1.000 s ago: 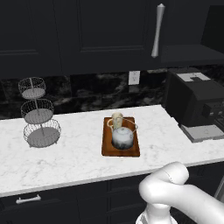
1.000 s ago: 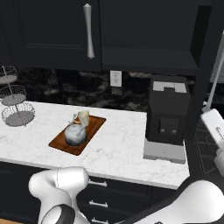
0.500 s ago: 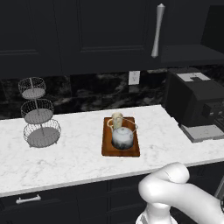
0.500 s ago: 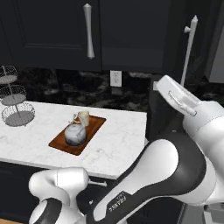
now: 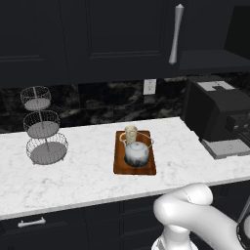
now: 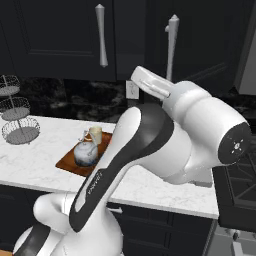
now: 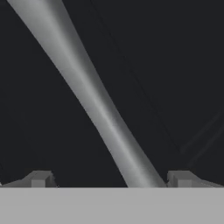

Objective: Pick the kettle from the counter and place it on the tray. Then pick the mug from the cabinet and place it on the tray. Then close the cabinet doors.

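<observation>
The silvery kettle (image 5: 137, 153) and the cream mug (image 5: 131, 133) stand together on the reddish-brown tray (image 5: 146, 168) on the white counter (image 5: 83, 176); the same kettle (image 6: 85, 154), mug (image 6: 95, 135) and tray (image 6: 67, 162) show from the right. The left cabinet door (image 5: 122, 34) is closed. The right door's silver handle (image 6: 171, 42) stands near the left door's handle (image 6: 101, 35). My gripper (image 7: 111, 180) is open, with that bar handle (image 7: 100, 113) running slantwise between its tips, close to the right fingertip (image 7: 181, 177). The cabinet's dark shelf (image 5: 210, 61) shows right of the left door.
A three-tier wire basket stand (image 5: 44, 127) is at the counter's left. A black coffee machine (image 5: 219, 114) stands at its right end. My arm (image 6: 165, 125) bulks across the right side of the right base view, covering part of the counter.
The right door's handle has swung left toward the left door. My arm has swept left with it, across the right base view. Kettle, mug and tray have not moved.
</observation>
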